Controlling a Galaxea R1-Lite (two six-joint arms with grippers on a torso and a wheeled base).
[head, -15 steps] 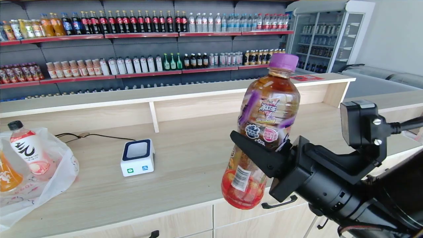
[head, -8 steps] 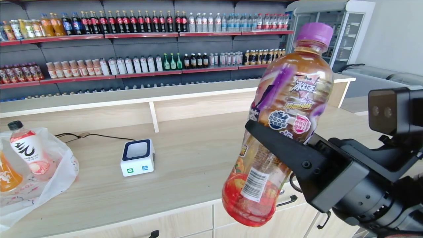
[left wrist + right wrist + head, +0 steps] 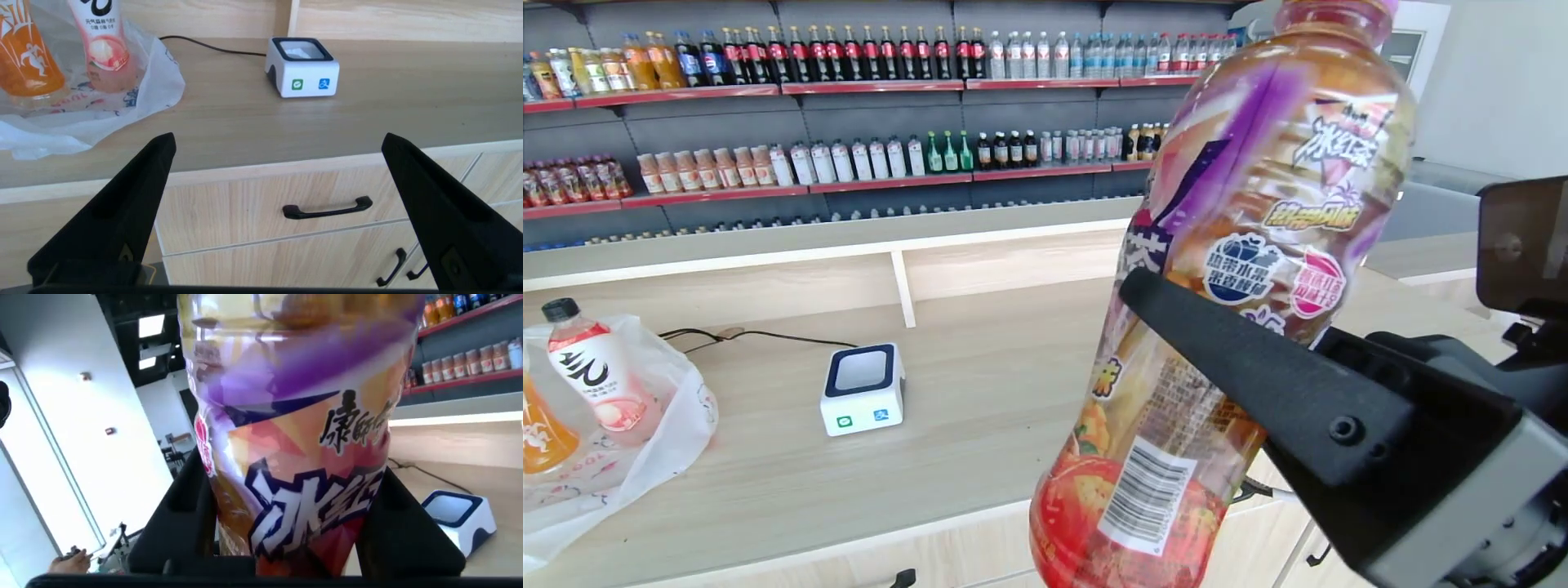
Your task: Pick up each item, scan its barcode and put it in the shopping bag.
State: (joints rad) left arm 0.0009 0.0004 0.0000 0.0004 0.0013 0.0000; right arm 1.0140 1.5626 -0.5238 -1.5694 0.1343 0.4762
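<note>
Head view: right pincer (image 3: 1176,318) tight around amber bottle (image 3: 1241,204), purple label (image 3: 1258,106), barcode (image 3: 1147,498) near base.

Bright daylight everywhere. Light shines through the bottle (image 3: 1258,245) at 3 o'clock. Soft shadows lie on the counter (image 3: 980,425). Shelves (image 3: 874,86) bend a little at 12 o'clock.

The right pincer (image 3: 1217,359) has lifted the iced tea bottle (image 3: 1225,310) higher and closer to the head camera, its purple cap now cut off above.
</note>
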